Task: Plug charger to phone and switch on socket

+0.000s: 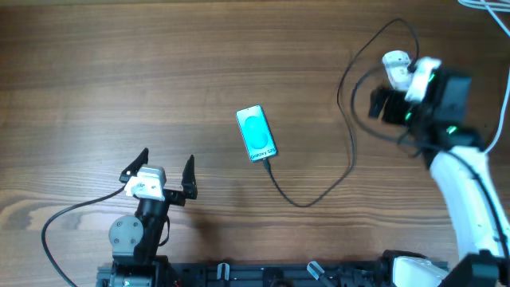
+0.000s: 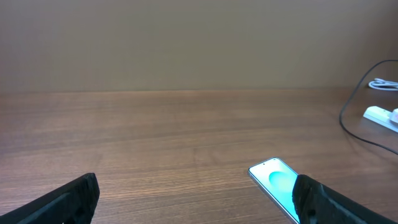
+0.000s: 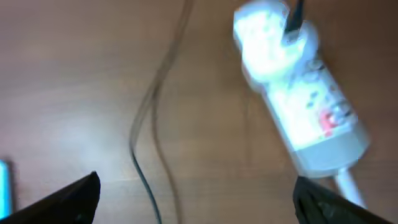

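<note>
**Overhead view.** The phone lies screen-up near the middle of the tabletop. The charger leaves the phone's lower edge and runs in a slack loop to its white plug. The plug sits in the socket at the far right. The slack suggests neither end is under strain. Whether the metal tip is fully seated in the phone cannot be told. The left hand is released with its fingers spread, near the front edge and well apart from the phone. The right hand hangs over the socket, a position judged to suit the switch step.

**Left wrist view.** Nothing lies between the spread fingers. The phone lies ahead to the right, and the socket sits near the far right edge.

**Right wrist view.** The picture is blurred. The right hand is released and grasps nothing. The socket lies diagonally ahead. No tray or box is present, so the socket is the only receptacle. Its upper outlet holds the white plug. The red switch marks show lower on its face, and their position cannot be read.
</note>
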Robot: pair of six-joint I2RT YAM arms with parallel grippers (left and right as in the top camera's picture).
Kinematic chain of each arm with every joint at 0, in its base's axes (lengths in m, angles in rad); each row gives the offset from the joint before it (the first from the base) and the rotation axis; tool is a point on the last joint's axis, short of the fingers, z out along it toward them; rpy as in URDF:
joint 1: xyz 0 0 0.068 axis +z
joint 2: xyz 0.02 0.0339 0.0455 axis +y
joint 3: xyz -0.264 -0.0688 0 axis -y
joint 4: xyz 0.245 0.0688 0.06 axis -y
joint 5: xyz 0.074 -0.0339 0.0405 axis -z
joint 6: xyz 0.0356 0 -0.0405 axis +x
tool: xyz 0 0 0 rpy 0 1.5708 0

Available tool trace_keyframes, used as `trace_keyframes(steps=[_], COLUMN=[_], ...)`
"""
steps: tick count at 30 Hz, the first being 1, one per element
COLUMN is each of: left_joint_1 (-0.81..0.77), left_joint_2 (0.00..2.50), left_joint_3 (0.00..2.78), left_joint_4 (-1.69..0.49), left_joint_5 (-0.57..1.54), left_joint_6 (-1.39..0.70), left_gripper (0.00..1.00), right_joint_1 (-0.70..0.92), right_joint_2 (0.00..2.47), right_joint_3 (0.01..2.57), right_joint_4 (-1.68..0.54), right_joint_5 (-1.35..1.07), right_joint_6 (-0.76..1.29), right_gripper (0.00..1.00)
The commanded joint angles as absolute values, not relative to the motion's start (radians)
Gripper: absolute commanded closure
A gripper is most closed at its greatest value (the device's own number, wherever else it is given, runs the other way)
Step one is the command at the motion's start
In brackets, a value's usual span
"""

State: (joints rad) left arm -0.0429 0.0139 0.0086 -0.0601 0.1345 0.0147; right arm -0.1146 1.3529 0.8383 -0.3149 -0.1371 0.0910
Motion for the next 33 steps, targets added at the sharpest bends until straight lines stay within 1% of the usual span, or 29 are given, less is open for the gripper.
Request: trace_keyframes(steps=[1, 8, 11, 13, 16, 20, 29, 33], left_joint_1=[-0.043, -0.043, -0.043, -0.043, -0.043, -0.043, -0.043, -0.043], left_joint_2=[0.005, 0.005, 0.005, 0.005, 0.005, 0.005, 0.005, 0.005], left_joint_3=[0.006, 0.006, 0.006, 0.006, 0.006, 0.006, 0.006, 0.006], left_joint_4=[-0.068, -0.068, -0.068, -0.068, -0.068, -0.068, -0.068, -0.068], left_joint_5=[0.121, 0.121, 0.121, 0.121, 0.121, 0.121, 0.121, 0.121], left_joint_6=[0.030, 0.030, 0.030, 0.030, 0.030, 0.030, 0.030, 0.030], left_gripper=[0.00, 0.00, 0.00, 0.00, 0.00, 0.00, 0.00, 0.00], right_joint_1=[-0.115, -0.115, -0.115, -0.115, -0.115, -0.115, -0.115, -0.083], right_joint_2=[1.320, 1.225, 1.172, 1.110, 1.049, 0.957, 0.595, 0.476], right_joint_3=[0.605, 0.336, 0.218, 0.101, 0.010, 0.004, 0.004, 0.005], right_joint_4=[-0.101, 0.099, 0.239, 0.382, 0.479, 0.378, 0.028, 0.017], right_joint_5=[-0.206, -0.212, -0.224, -0.239, -0.239, -0.239, -0.238, -0.226], right_joint_6=[0.079, 0.079, 0.083, 0.082, 0.083, 0.085, 0.081, 0.075], right_gripper=[0.00, 0.00, 0.00, 0.00, 0.00, 0.00, 0.00, 0.00])
